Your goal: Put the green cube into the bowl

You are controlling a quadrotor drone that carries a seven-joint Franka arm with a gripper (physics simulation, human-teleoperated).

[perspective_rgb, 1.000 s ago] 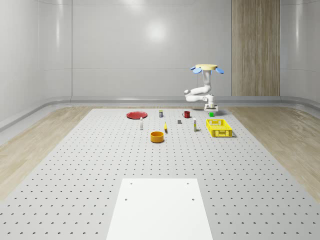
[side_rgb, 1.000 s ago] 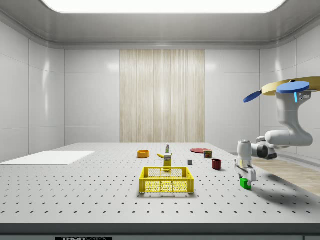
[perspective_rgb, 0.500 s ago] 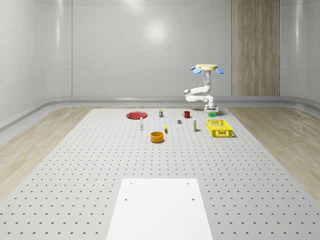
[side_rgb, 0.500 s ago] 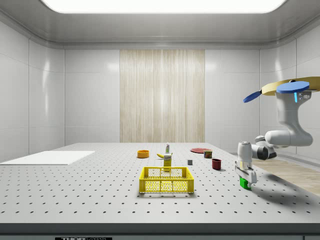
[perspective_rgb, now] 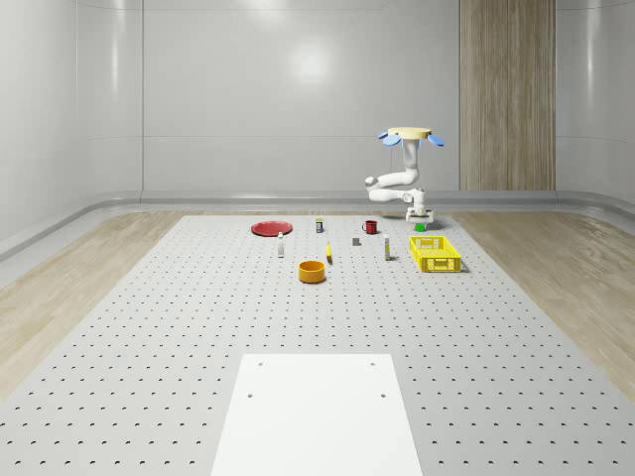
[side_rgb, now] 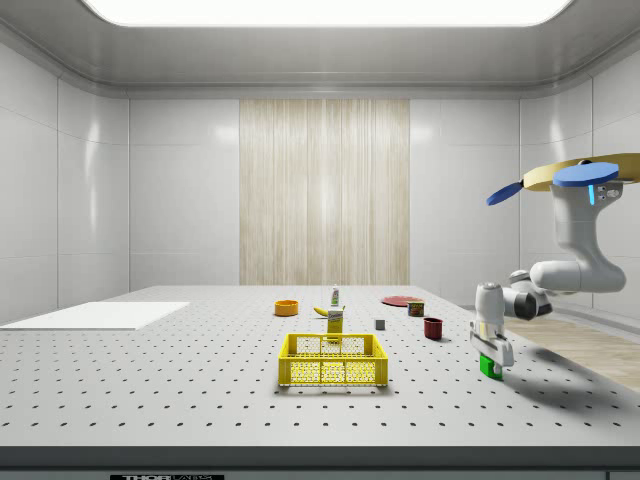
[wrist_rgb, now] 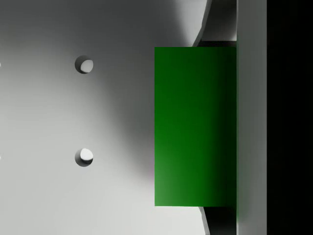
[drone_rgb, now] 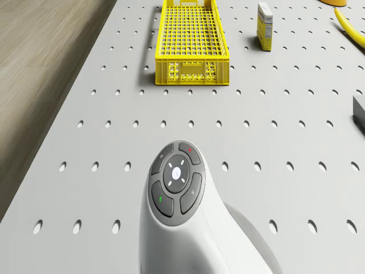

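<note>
Green fills the gap at the end effector (side_rgb: 490, 358): the green cube (side_rgb: 489, 366) sits between the fingers, one finger (wrist_rgb: 252, 117) lying flat against the cube's side in the wrist view. By the side view the cube still stands on the table (side_rgb: 200, 400), so I judge it pinched but not yet being lifted, though contact on the far face is hidden.

To do this step well, the grip should hold firm while the arm rises straight, high enough to pass over the clutter, before the drone (side_rgb: 580, 180), hovering over the table's far corner at the side view's right, carries it across. The orange bowl (perspective_rgb: 313, 271) stands well apart, beyond the yellow crate (perspective_rgb: 435, 253), a small carton (drone_rgb: 264, 26) and a banana (drone_rgb: 349, 24); a slow, level transit would keep the cube from slipping or swinging.

Printing on the carton is too small to read. Some lettering runs along the table's front edge in the side view, not legible.
</note>
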